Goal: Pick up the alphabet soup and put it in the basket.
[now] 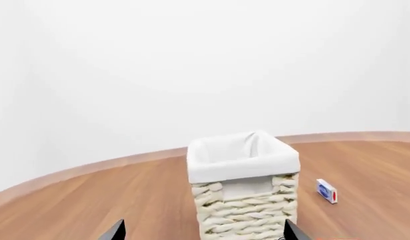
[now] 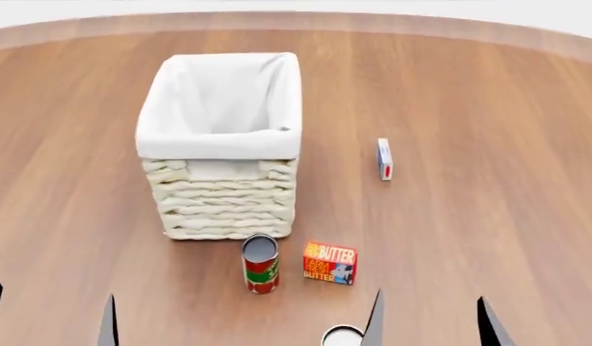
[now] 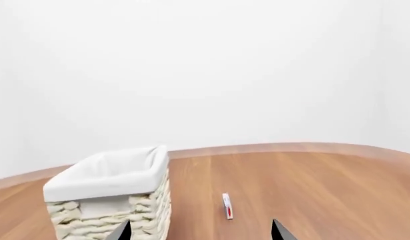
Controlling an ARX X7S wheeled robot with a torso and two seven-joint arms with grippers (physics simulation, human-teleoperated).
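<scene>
The right hand was seen low at the near edge of the head view, with its two dark fingers held wide apart and nothing between them. Just beside its inner finger, the white round top of the alphabet soup was seen, cut off by the bottom edge of the picture, so its label could not be made out. The can was not held by either hand. The left hand was seen at the other near corner, also spread open and empty. All the things were carried by a wooden table. A little farther out from the right hand, a red-and-green can with a dark grey top was stood upright, and an orange butter box was set just beside it. Behind these two, the basket was found, made of cream woven wicker with a white cloth folded over its rim. The basket was placed near the can and the box but was not touched by them. A small blue, white and red box was stood on the table well apart from the basket, on the robot's right side. In both wrist views, the dark finger tips, the basket and that small box were shown.
</scene>
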